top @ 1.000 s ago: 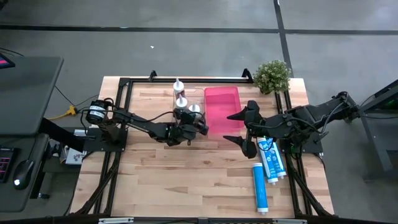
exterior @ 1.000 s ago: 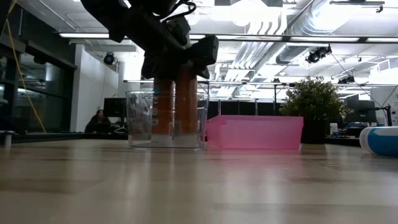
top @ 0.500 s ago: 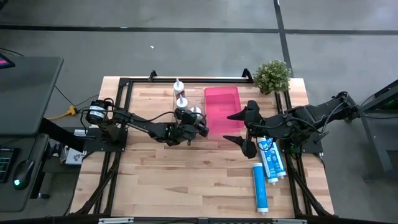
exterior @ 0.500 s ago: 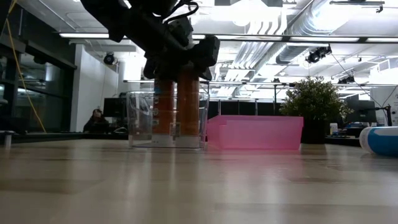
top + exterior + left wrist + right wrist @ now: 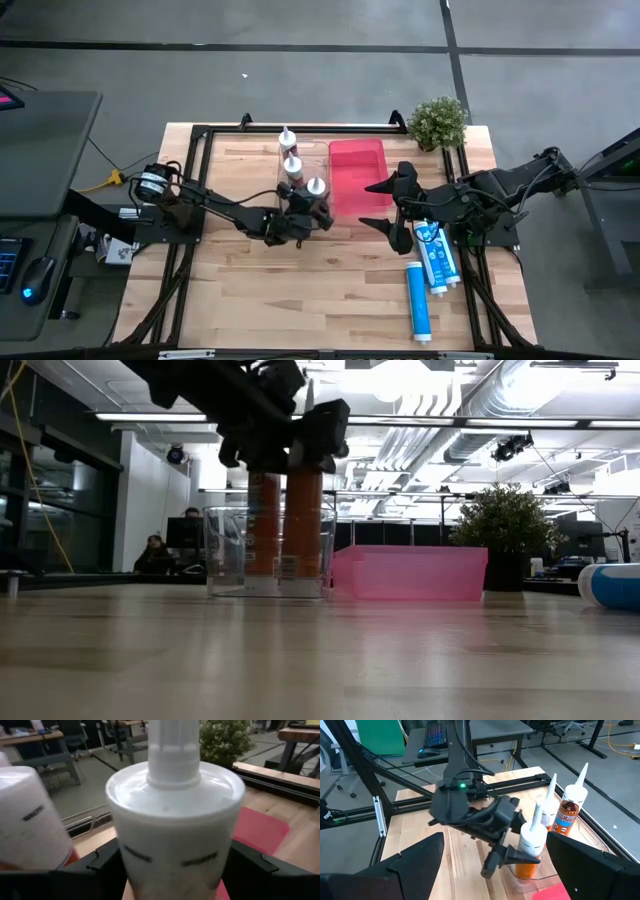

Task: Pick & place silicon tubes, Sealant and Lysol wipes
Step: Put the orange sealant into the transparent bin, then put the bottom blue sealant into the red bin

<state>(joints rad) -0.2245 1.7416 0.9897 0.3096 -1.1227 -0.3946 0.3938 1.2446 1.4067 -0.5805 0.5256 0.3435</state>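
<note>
A sealant tube [image 5: 316,187] with an orange body and a white top and nozzle stands upright in a clear bin [image 5: 222,550] at the table's far middle. My left gripper [image 5: 311,203] is shut on it. Two more tubes [image 5: 293,164] [image 5: 287,137] stand in the same bin behind it. A pink bin [image 5: 357,170] lies to the right of the clear one. My right gripper [image 5: 367,205] hangs open above the pink bin's near end and touches nothing. Three blue-and-white tubes [image 5: 436,252] [image 5: 418,300] lie on the table's right side. My left gripper pinches the tube's upper body [image 5: 131,866], just below its white top, between its two fingers [image 5: 512,856]. The fingers come at it nearly level from the table's left and near side, lying across the tube. The tube stands upright inside the clear bin; whether its base rests on the bin floor I cannot tell.
A small potted plant [image 5: 437,121] stands at the far right corner. A dark metal frame [image 5: 300,128] runs along the table's far and side edges. Bare wood lies across the near middle of the table [image 5: 300,290].
My left gripper has swung a little toward the table's near edge and rolled slightly, carrying the sealant tube with it. The tube stays upright inside the clear bin, and its white top now shows clear of the gripper in the high view.
</note>
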